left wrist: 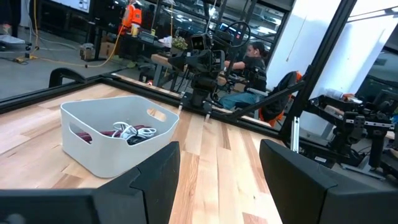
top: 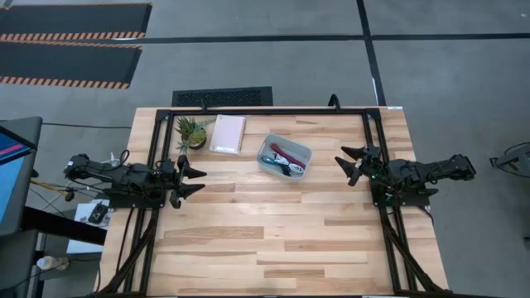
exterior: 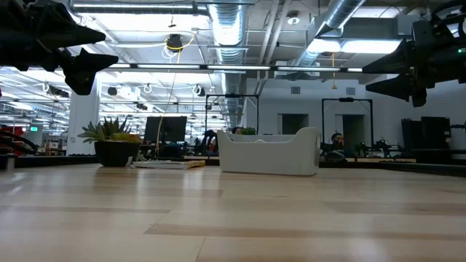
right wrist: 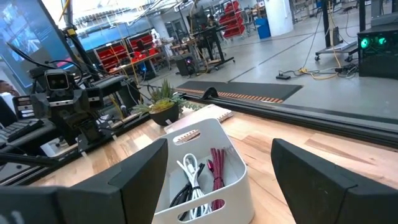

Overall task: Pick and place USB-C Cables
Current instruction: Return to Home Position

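The USB-C cables lie in a white tray (top: 284, 157) at the table's far middle: a maroon bundle (right wrist: 216, 168), a white one (right wrist: 193, 174) and a black one (right wrist: 180, 196), all resting on the tray's floor. My left gripper (top: 194, 180) hangs open above the table, left of the tray, pointing level toward it. My right gripper (top: 349, 163) hangs open to the tray's right, also level and facing it. Both stand well clear of the tabletop in the low view, the left gripper (exterior: 91, 54) and the right gripper (exterior: 393, 73), with nothing between their fingers.
A small green plant in a dark pot (top: 190, 132) and a pale pink notebook (top: 228, 133) sit at the far edge, left of the tray. Black frame rails (top: 368, 132) run along the table's sides and back. A person (left wrist: 252, 56) sits beyond the table.
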